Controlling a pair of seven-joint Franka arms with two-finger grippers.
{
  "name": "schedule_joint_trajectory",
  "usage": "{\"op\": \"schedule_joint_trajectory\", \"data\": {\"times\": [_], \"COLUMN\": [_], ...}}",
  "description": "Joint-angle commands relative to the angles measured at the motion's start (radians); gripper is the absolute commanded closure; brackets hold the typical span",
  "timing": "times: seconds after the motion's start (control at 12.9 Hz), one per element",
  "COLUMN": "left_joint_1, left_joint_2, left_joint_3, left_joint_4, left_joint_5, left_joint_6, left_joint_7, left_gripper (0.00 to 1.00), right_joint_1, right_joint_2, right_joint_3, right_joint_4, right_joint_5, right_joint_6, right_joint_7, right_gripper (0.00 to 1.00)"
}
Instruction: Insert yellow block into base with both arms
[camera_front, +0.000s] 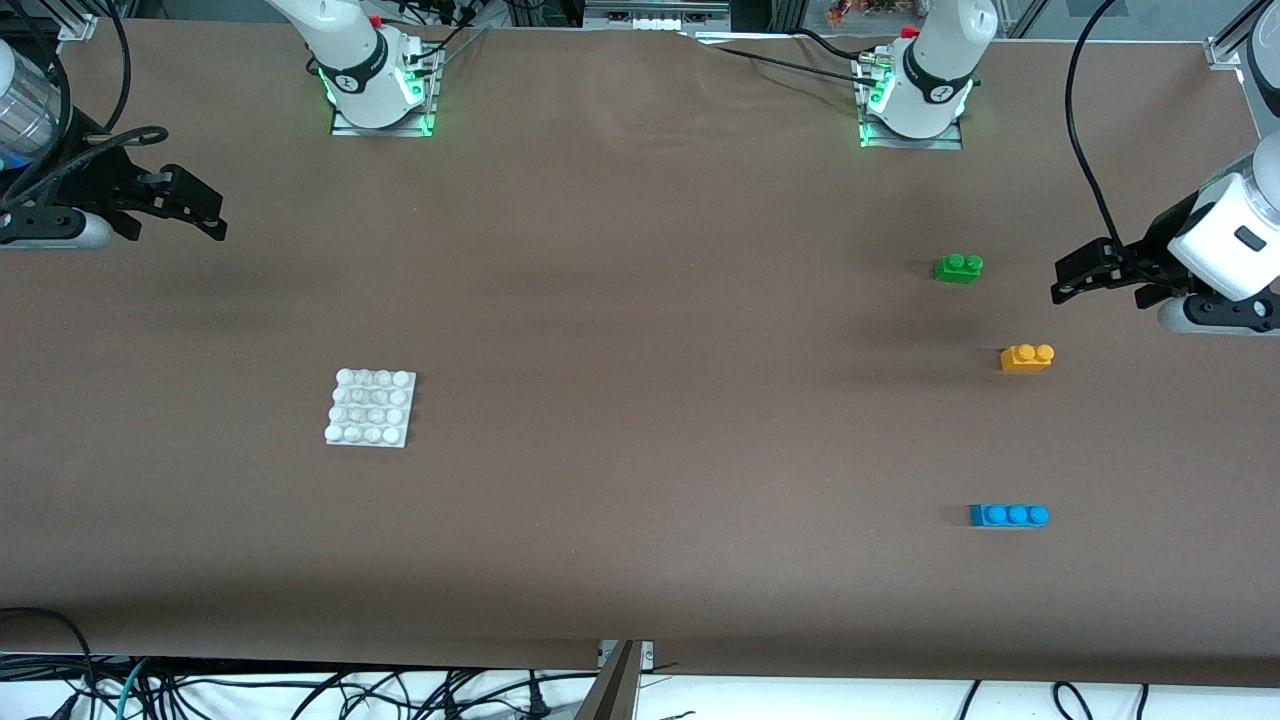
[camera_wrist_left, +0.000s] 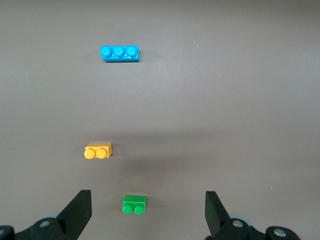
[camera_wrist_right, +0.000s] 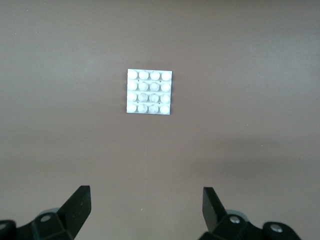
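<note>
Left gripper (camera_front: 1068, 283) up in the air at the left arm's end of the table, fingers (camera_wrist_left: 80, 210) spread wide, released, holding nothing. Over bare brown table (camera_front: 640, 400) just beside the green brick (camera_front: 958, 268); in the left wrist view green brick (camera_wrist_left: 134, 204) sitting between the two open fingers, closest of the three bricks. Yellow block (camera_front: 1026, 357) next out from the gripper, near it, flat on the table, studs up, untouched; seen in the left wrist view too (camera_wrist_left: 98, 150), a little off the line of the green one. Blue brick (camera_front: 1008, 515) well apart from the left gripper, nearest the front camera of the three; farthest out in the left wrist view (camera_wrist_left: 119, 53). All three bricks apart from each other, none touching.

Right gripper (camera_front: 190, 207) up in the air at the right arm's end of the table, fingers (camera_wrist_right: 77, 207) spread wide, released, empty. Base (camera_front: 370, 406) well apart from it, flat on the table, studs up, nothing on it; centred ahead of the open fingers in the right wrist view (camera_wrist_right: 149, 91). Base well apart from the yellow block and from the left gripper, toward the right arm's end
</note>
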Motion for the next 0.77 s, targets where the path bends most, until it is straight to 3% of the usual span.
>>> {"op": "schedule_joint_trajectory", "data": {"times": [0.0, 0.7], "left_joint_1": [-0.002, -0.002], "left_joint_2": [0.015, 0.015], "left_joint_3": [0.001, 0.001], "left_joint_4": [0.036, 0.036], "left_joint_5": [0.010, 0.007], "left_joint_6": [-0.021, -0.021], "left_joint_7": [0.015, 0.015], "left_gripper": [0.00, 0.00], "right_joint_1": [0.000, 0.000], "right_joint_2": [-0.023, -0.021], "right_joint_3": [-0.002, -0.008], "right_joint_4": [-0.010, -0.004], "right_joint_5": [0.008, 0.009], "right_joint_6": [-0.007, -0.007], "right_joint_7": [-0.015, -0.015], "right_gripper": [0.01, 0.01]}}
